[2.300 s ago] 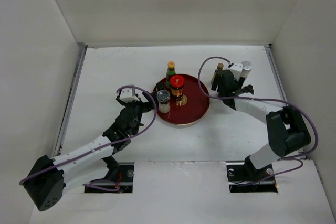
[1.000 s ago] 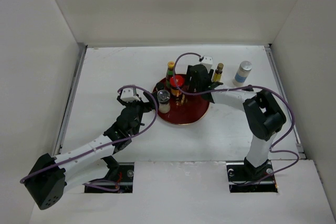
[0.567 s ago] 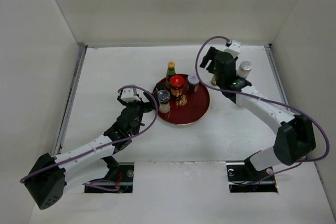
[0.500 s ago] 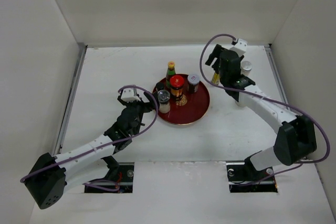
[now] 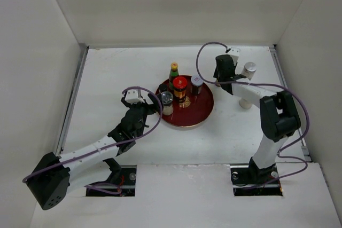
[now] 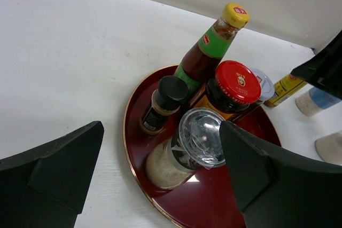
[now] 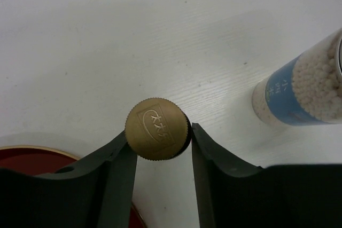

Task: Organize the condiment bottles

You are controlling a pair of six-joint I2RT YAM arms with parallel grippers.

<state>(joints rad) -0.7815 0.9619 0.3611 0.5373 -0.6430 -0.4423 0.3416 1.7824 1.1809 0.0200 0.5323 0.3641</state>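
Observation:
The round red tray (image 5: pixel 193 114) holds the green yellow-capped bottle (image 5: pixel 173 71), the red-lidded jar (image 5: pixel 180 85), the grey-lidded jar (image 5: pixel 196 82) and the clear shaker (image 5: pixel 166 101). A small black-capped bottle (image 6: pixel 170 93) stands on it too. My left gripper (image 5: pixel 155 104) is open, its fingers wide and both left of the shaker (image 6: pixel 200 137) at the tray's left edge. My right gripper (image 7: pixel 160 148) is shut on the slim amber bottle, pinching under its gold cap (image 7: pixel 156 128), right of the tray. The tall white bottle (image 5: pixel 247 71) stands just right of it.
The white table is walled at the back and on both sides. The white bottle (image 7: pixel 299 89) stands close to my right fingers. The tray's rim (image 7: pixel 32 150) lies just left of the amber bottle.
My right gripper left the grey-lidded jar on the tray, swung back right and closed on the amber bottle. My left gripper edged slightly toward the shaker.

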